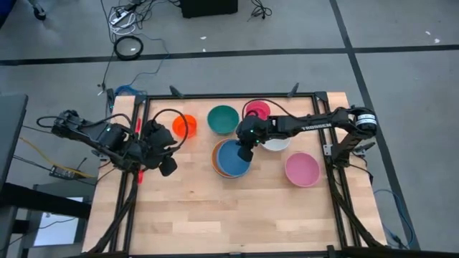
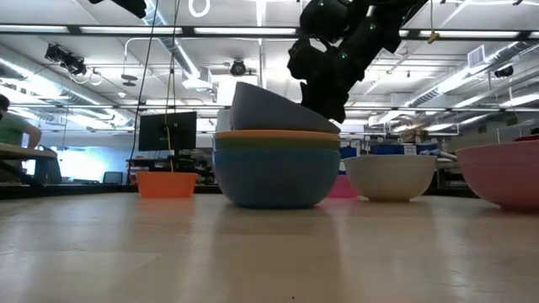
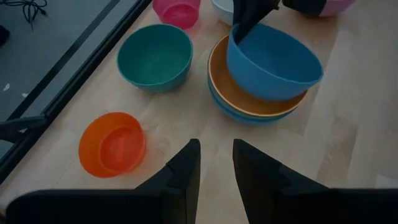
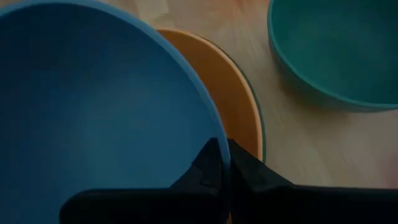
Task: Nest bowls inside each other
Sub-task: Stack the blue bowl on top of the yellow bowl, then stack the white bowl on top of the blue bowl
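Observation:
A blue bowl [image 3: 273, 59] hangs tilted over a stack of bowls [image 1: 219, 163]: an orange one [image 3: 239, 99] nested in a green one [image 4: 262, 134] and a light blue one [image 2: 269, 177]. My right gripper [image 1: 244, 150] is shut on the blue bowl. At the table's left, my left gripper [image 3: 214, 146] is raised and open, with nothing between its fingers. A teal bowl [image 1: 223, 120], a small orange bowl [image 1: 184, 127], a magenta bowl [image 1: 257, 110], a white bowl [image 1: 276, 144] and a pink bowl [image 1: 302, 169] stand on their bases around the stack. My right gripper pinches the blue bowl's rim [image 4: 208, 127] on its far right side, one finger inside the bowl and one outside. The fingers slant down from the table's right. The bowl is tilted, held side low, its bottom down inside the orange bowl [image 2: 278, 133].
The white bowl sits close under my right arm, just right of the stack. The near half of the wooden table [image 1: 229, 215] is bare. A black frame [image 1: 215, 95] runs along the table's edges.

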Controlling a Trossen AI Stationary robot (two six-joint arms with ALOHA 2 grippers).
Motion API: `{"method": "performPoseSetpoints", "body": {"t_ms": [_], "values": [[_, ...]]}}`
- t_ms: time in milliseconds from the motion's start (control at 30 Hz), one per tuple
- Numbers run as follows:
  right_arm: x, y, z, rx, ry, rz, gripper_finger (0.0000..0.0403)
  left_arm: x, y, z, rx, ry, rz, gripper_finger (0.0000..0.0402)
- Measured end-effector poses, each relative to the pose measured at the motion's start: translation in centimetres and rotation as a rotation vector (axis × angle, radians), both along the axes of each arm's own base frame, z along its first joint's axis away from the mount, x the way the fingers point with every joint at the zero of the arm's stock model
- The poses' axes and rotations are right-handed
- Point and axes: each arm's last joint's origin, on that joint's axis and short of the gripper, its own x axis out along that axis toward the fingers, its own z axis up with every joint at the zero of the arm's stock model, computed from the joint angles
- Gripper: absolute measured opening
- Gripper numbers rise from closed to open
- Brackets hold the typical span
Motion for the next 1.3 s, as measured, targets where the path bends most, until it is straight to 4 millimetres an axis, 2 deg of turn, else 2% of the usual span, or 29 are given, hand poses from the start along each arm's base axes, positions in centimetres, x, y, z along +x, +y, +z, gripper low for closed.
{"method": "performPoseSetpoints", "body": {"t_ms": [133,400,500,633,833,967,1067,1300], "values": [[0.0,0.0,0.1,-0.01,-0.005,0.013,0.0016,0.0,0.0,0.0,0.0,-0.001,0.0,0.0104],[-0.1,0.0,0.2,0.006,-0.005,-0.005,0.0102,0.0,0.0,0.0,0.0,-0.001,0.001,0.0104],[-0.7,0.0,0.9,-0.021,0.0,-0.03,0.0122,0.0,0.0,0.0,0.0,-0.002,0.001,0.0104],[-2.4,-0.2,2.6,-0.146,0.042,-0.108,0.0127,0.0,0.0,0.0,0.0,0.0,0.001,0.0104],[-7.1,-1.4,5.0,-0.336,0.219,-0.301,0.0123,0.0,0.0,0.0,0.002,0.002,0.001,0.0104],[-10.0,-3.0,5.5,-0.274,0.342,-0.438,0.0123,0.0,0.0,0.0,0.004,0.005,0.0,0.0104],[-11.4,-4.0,5.3,-0.235,0.424,-0.513,0.0123,-0.1,0.0,0.0,0.004,0.006,0.0,0.0104],[-12.1,-6.4,4.3,-0.041,0.465,-0.578,0.0125,-0.1,0.0,0.0,0.005,0.007,-0.001,0.0104]]}}
